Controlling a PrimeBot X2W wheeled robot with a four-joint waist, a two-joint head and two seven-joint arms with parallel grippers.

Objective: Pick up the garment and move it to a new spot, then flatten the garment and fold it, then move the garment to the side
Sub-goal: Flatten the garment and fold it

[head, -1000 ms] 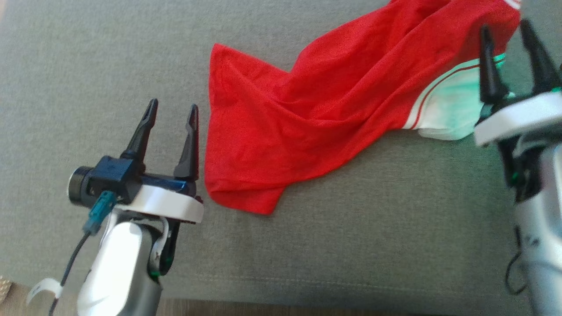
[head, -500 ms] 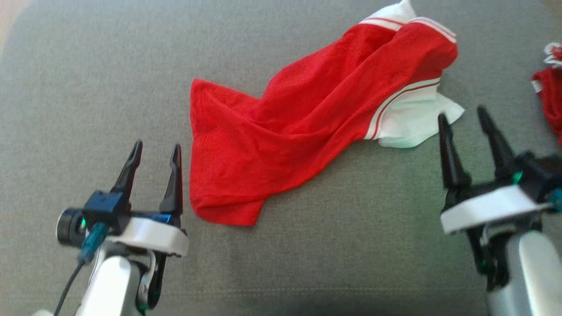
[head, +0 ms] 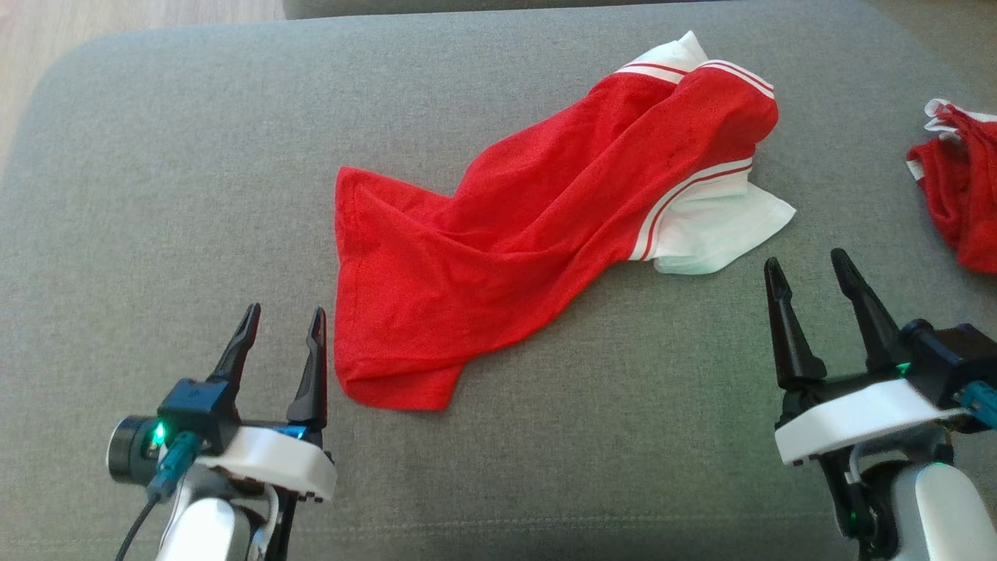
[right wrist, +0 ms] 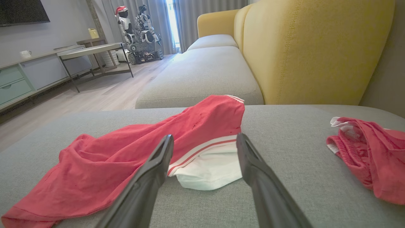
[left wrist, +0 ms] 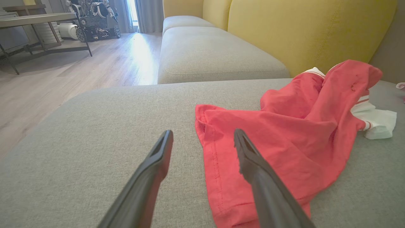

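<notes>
The left hand (head: 285, 308) stands wide, its two dark fingers spread with nothing between them, just beside the lower left edge of the garment (head: 530, 234). The right hand (head: 804, 256) is spread as wide and is empty too, near the garment's white end but apart from it.

The garment is red (fine mesh weave, stitched hem along the near edge). It lies crumpled and slantwise across the middle of the grey sofa cushion (head: 156, 195). Its red body lies toward the left hand. Its white part, bordered by red and white stripes (head: 685, 191), lies toward the right hand. A second red piece of clothing (head: 962, 202) with white trim is bunched at the cushion's right edge, well apart from the first.

A yellow backrest (right wrist: 316, 47) rises behind the cushion, and another grey seat (right wrist: 202, 72) runs on beyond it. On the wooden floor (left wrist: 79, 72) stand a low table (right wrist: 91, 50), a wheeled robot figure (right wrist: 139, 31) by the curtains, and a cabinet (right wrist: 12, 85) with pale green drawers, all shut (contents hidden). A small white cup (right wrist: 25, 53) sits on the cabinet's top, too small to tell what it holds.
</notes>
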